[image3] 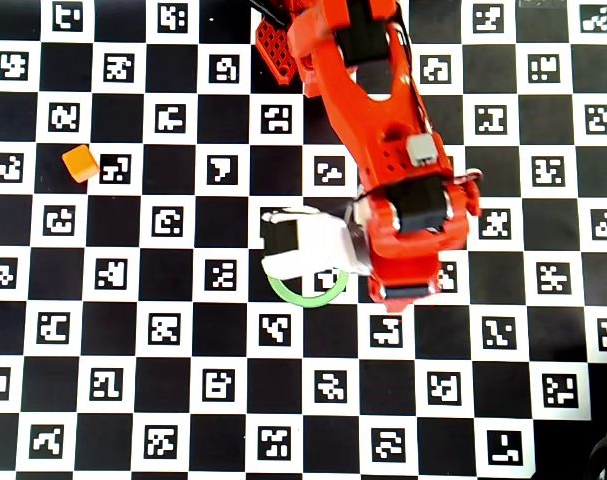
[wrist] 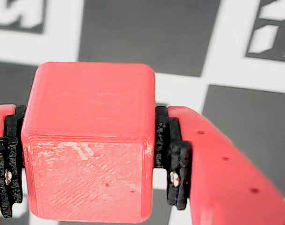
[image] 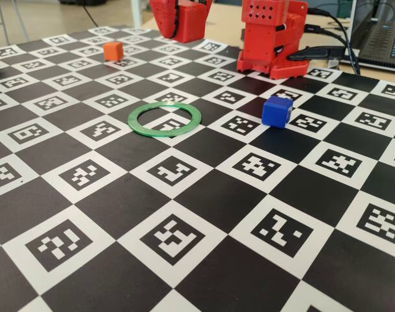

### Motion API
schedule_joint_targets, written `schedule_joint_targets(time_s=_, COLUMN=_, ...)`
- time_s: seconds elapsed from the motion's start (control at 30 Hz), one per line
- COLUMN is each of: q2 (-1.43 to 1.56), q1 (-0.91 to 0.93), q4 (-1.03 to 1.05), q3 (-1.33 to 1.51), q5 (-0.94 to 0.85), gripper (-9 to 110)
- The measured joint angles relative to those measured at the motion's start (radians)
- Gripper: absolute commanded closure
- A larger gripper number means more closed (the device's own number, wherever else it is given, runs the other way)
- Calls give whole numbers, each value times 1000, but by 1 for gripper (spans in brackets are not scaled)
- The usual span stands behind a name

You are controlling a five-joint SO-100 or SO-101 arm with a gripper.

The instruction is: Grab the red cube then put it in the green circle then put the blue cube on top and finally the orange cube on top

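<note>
Checkerboard marker counter (image: 204, 195) w/ thin green plastic ring (image: 164, 119). Red pincer (wrist: 86, 164) clamps small matte red plastic cube (wrist: 88, 140) betw. black pads (wrist: 173, 159).

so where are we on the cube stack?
Nothing placed yet: the green circle is empty in the fixed view. In hand: the gripper is clamped on the red cube, and overhead the arm hangs over the circle. Left: set red down inside it, then stack the blue cube and the orange cube, both loose on the board.
</note>
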Motion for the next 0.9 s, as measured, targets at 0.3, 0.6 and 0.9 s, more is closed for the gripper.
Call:
schedule_joint_targets(time_s=0.3, q2=46, q1=77, q4=-81, q3=172, q5=-87, gripper=97)
schedule_joint_targets(time_s=0.6, q2=140, q1=163, q4=-193, q3=362, q5=-150, gripper=98)
schedule_joint_targets(time_s=0.9, q2=299, q1=178, q4=-330, q3=583, q5=-167, gripper=98)
